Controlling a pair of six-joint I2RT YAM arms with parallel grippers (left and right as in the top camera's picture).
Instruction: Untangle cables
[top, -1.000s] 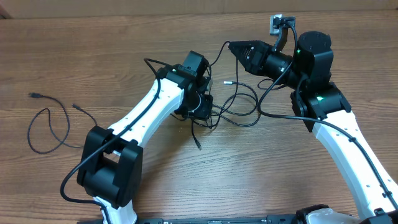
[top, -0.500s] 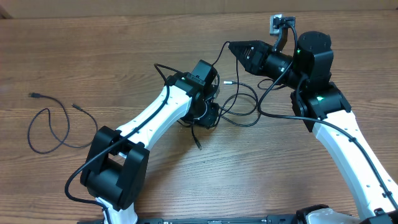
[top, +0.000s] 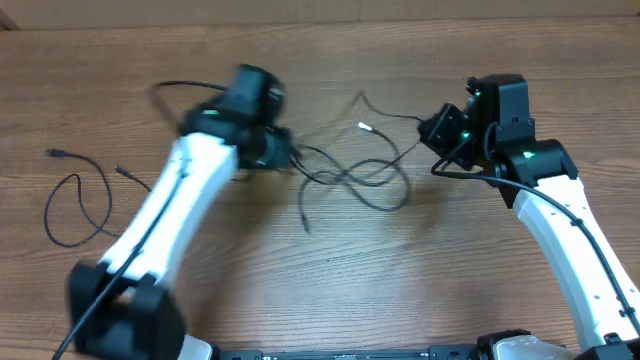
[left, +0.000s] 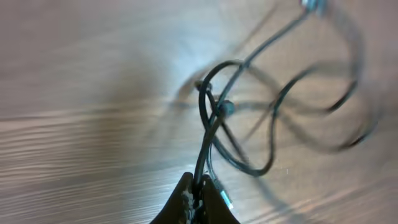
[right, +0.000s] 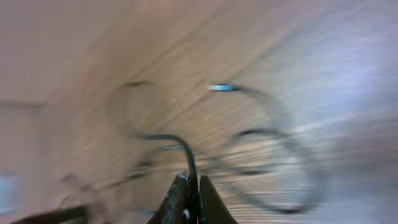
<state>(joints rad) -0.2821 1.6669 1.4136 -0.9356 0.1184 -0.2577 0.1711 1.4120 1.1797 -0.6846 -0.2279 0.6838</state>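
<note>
Pull-apart step, I judge: left pincer (left: 199, 198) and right pincer (right: 189, 194) each clench a strand of the cables (top: 350, 180); next, spread wider so the loops slip free.

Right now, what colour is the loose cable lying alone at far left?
The loose cable is black; overhead view shows it best.

a brown wood-grain tabletop (top: 400, 290) spans the whole overhead view under soft, even light, faintly glossy.
</note>
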